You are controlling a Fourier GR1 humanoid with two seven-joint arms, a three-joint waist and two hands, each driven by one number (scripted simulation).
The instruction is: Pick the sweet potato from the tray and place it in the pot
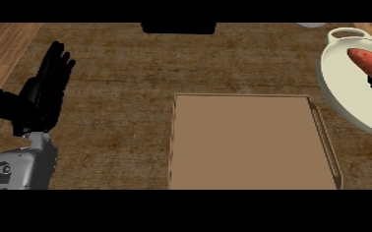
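Head view: sweet potato (360, 59) off tray (247, 142), showing against pale inside of pot (328, 73) at frame's right edge; lying or held, cannot tell. Right hand (370, 81): only dark sliver just beside sweet potato, grip state cannot tell. Left hand (45, 96) resting at left over counter (116, 69), fingers straight and up, holding nothing. Judged step: release into pot. Do well: lower until sweet potato sits on pot floor, let go there, lift straight up clear of rim and handle.

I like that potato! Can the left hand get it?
Probably not: the left hand rests far left, while the sweet potato is over the pot at the right edge, across the tray.
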